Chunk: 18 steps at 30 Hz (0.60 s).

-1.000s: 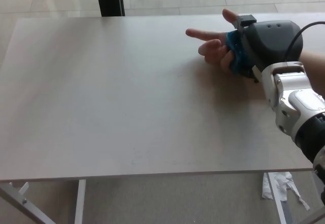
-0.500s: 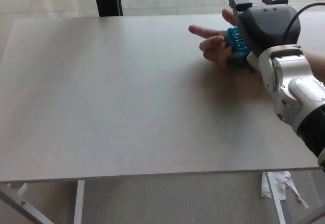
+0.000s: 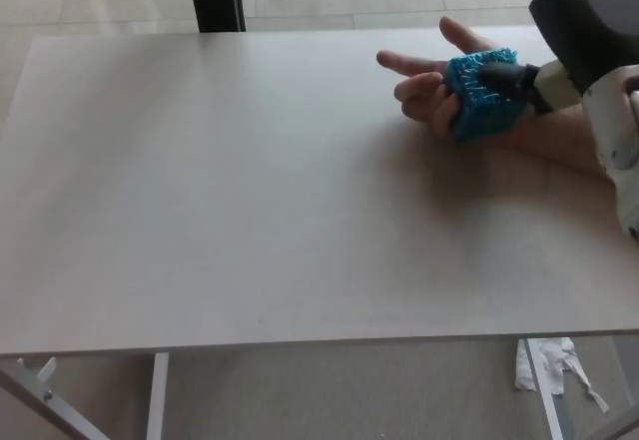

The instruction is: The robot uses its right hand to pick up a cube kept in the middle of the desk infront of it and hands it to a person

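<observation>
The handover is at its very end. The blue cube [image 3: 484, 94] lies in the open palm of a person's hand [image 3: 439, 86], which rests on the far right part of the tabletop [image 3: 250, 191]. The robot's right hand [image 3: 579, 31] sits just beside the cube on its right and a little above it, with one dark finger [image 3: 511, 76] over the cube's top. The other finger of that hand stands well apart near the picture's top edge, so the hand is spread wide, not pinching; it no longer holds the cube. The robot's left hand does not show.

The step in hand is drawing the open right hand away. For that, I judge, the right hand needs to lift clear without dragging the cube off the palm.
</observation>
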Available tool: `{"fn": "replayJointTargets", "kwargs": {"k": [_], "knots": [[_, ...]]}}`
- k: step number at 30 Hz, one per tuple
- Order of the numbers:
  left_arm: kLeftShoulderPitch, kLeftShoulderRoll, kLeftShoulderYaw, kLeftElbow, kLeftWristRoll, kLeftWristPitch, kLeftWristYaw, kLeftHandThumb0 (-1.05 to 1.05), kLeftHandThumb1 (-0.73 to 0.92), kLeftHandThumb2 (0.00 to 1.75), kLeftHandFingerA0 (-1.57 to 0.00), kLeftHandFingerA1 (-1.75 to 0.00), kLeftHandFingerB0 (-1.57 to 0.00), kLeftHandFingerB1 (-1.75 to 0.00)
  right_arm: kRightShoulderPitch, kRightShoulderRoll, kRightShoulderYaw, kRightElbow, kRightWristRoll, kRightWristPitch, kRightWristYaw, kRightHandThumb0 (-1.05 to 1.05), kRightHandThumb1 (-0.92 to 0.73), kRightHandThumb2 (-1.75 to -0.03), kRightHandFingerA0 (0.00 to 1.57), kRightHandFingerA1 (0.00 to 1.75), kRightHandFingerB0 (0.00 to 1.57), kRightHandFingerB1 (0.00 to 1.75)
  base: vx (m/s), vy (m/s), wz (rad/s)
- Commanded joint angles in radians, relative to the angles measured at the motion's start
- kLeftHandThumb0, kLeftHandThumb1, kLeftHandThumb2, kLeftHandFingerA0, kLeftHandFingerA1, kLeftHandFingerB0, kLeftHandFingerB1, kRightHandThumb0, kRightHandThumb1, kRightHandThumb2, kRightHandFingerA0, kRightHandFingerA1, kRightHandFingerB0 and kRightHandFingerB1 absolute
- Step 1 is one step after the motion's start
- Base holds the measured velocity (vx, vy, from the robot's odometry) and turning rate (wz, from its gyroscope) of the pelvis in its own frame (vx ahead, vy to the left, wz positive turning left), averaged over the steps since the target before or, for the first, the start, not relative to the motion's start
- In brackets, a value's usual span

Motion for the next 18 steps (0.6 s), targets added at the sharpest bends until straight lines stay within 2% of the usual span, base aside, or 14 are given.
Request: {"fn": "replayJointTargets", "kwargs": {"k": [1, 2, 3, 4, 5, 8, 9, 10, 11, 13, 14, 15, 17, 18], "knots": [[0.011, 0.048, 0.067, 0.013, -0.066, 0.021, -0.001, -0.58, 0.49, 0.56, -0.73, -0.54, -0.71, -0.44, 0.703, -0.107, -1.016, -0.896, 0.630, -0.057, 0.472, -0.68, -0.61, -0.59, 0.24, 0.35, 0.21, 0.28, 0.00, 0.000, 0.00], [0.012, 0.051, 0.063, 0.016, -0.062, 0.024, 0.000, -0.64, 0.38, 0.80, -0.68, -0.63, -0.59, -0.55, 0.777, -0.073, -1.108, -0.915, 0.620, -0.100, 0.439, -0.60, -0.58, -0.58, 0.35, 0.34, 0.30, 0.30, 0.00, 0.000, 0.00], [0.015, 0.055, 0.055, 0.017, -0.053, 0.023, 0.003, -0.64, 0.38, 0.80, -0.68, -0.63, -0.59, -0.55, 0.818, -0.040, -1.165, -0.926, 0.664, -0.125, 0.415, -0.60, -0.58, -0.58, 0.35, 0.34, 0.30, 0.30, 0.00, 0.000, 0.00], [0.013, 0.057, 0.055, 0.019, -0.051, 0.027, 0.008, -0.61, 0.48, 0.56, -0.74, -0.54, -0.63, -0.41, 0.862, -0.020, -1.226, -0.916, 0.689, -0.157, 0.396, -0.65, -0.49, -0.82, 0.35, 0.47, 0.29, 0.43, 0.00, 0.000, 0.00], [0.015, 0.061, 0.053, 0.019, -0.049, 0.028, 0.010, -0.63, 0.47, 0.55, -0.73, -0.54, -0.61, -0.40, 0.946, 0.019, -1.345, -0.879, 0.765, -0.246, 0.355, -0.54, -0.59, -0.59, 0.58, 0.40, 0.43, 0.34, 0.00, 0.000, 0.00], [0.023, 0.064, 0.056, 0.022, -0.049, 0.026, 0.014, -0.63, 0.47, 0.56, -0.75, -0.56, -0.64, -0.41, 1.053, 0.075, -1.468, -0.804, 0.861, -0.369, 0.264, -0.52, -0.46, -0.79, 0.59, 0.56, 0.42, 0.49, 0.00, 0.000, 0.00], [0.025, 0.063, 0.059, 0.021, -0.052, 0.022, 0.011, -0.62, 0.47, 0.55, -0.76, -0.57, -0.67, -0.42, 1.067, 0.085, -1.479, -0.791, 0.883, -0.387, 0.249, -0.49, -0.44, -0.78, 0.66, 0.59, 0.48, 0.52, 0.00, 0.000, 0.00], [0.029, 0.061, 0.063, 0.020, -0.057, 0.017, 0.006, -0.63, 0.46, 0.55, -0.75, -0.56, -0.68, -0.42, 1.099, 0.102, -1.508, -0.712, 0.919, -0.491, 0.195, -0.38, -0.55, -0.57, 0.82, 0.58, 0.66, 0.46, 0.00, 0.000, 0.00], [0.030, 0.060, 0.065, 0.019, -0.059, 0.017, 0.005, -0.62, 0.36, 0.79, -0.70, -0.63, -0.62, -0.55, 1.130, 0.111, -1.535, -0.600, 0.931, -0.620, 0.126, -0.40, -0.57, -0.58, 0.85, 0.63, 0.67, 0.46, 0.00, 0.000, 0.00], [0.032, 0.060, 0.060, 0.021, -0.054, 0.020, 0.010, -0.65, 0.36, 0.79, -0.69, -0.62, -0.61, -0.54, 1.148, 0.109, -1.559, -0.468, 0.922, -0.716, 0.044, -0.42, -0.59, -0.58, 0.89, 0.67, 0.73, 0.45, 0.00, 0.000, 0.00], [0.032, 0.060, 0.054, 0.020, -0.048, 0.023, 0.014, -0.66, 0.46, 0.55, -0.74, -0.54, -0.69, -0.42, 1.139, 0.105, -1.590, -0.338, 0.915, -0.778, -0.036, -0.44, -0.58, -0.59, 0.89, 0.71, 0.75, 0.46, 0.00, 0.000, 0.00], [0.032, 0.060, 0.053, 0.020, -0.047, 0.025, 0.012, -0.67, 0.36, 0.80, -0.69, -0.62, -0.61, -0.54, 1.117, 0.087, -1.608, -0.230, 0.906, -0.815, -0.101, -0.39, -0.61, -0.58, 0.87, 0.74, 0.79, 0.53, 0.00, 0.000, 0.00], [0.032, 0.061, 0.051, 0.019, -0.045, 0.029, 0.011, -0.67, 0.36, 0.80, -0.69, -0.62, -0.61, -0.54, 1.092, 0.061, -1.619, -0.109, 0.895, -0.871, -0.169, -0.39, -0.61, -0.58, 0.87, 0.74, 0.79, 0.53, 0.00, 0.000, 0.00], [0.036, 0.064, 0.047, 0.021, -0.040, 0.025, 0.010, -0.61, 0.48, 0.56, -0.77, -0.56, -0.67, -0.41, 1.065, 0.032, -1.623, 0.001, 0.921, -0.894, -0.170, -0.45, -0.63, -0.59, 0.85, 0.84, 0.78, 0.61, 0.00, 0.000, 0.00]]}}
